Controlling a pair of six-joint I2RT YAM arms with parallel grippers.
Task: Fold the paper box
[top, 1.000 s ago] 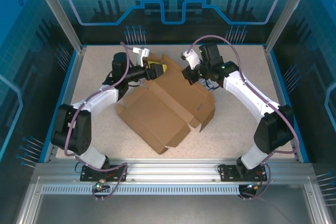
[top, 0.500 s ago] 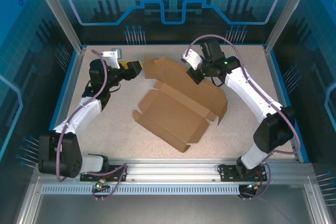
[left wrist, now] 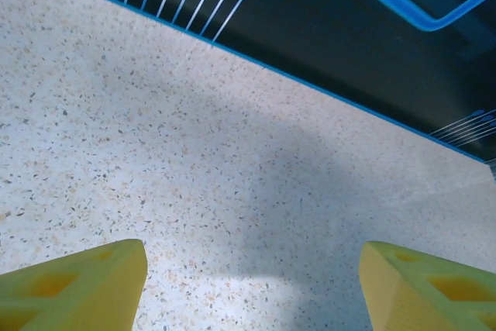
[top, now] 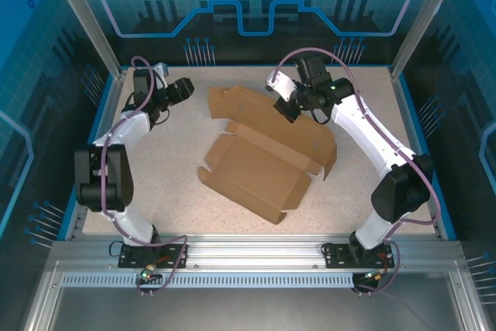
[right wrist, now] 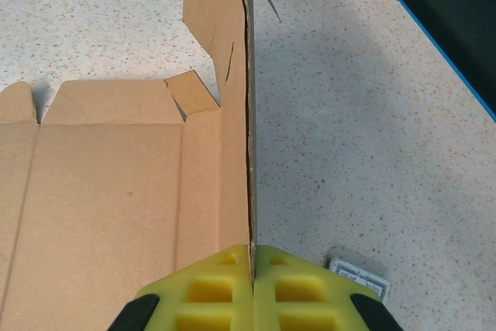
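At the far edge of the paper box (top: 267, 156), an upright cardboard wall is clamped between the closed yellow fingers (right wrist: 209, 288) of the right gripper (top: 290, 111) (in the wrist view the thin edge is seen running straight into the seam between them). The box is laid partly unfolded on the speckled table (top: 170, 191), with bare surface all round it. Its shallow tray-like half is turned to the near side, and a flat flap is spread out at its far left. Well apart from the box, beyond that far-left flap, the left gripper (top: 184, 87) is held with its fingers (left wrist: 77, 288) spread wide and nothing between them. Just right of the gripped wall, a small white printed label (right wrist: 356, 275) is seen lying on the table.
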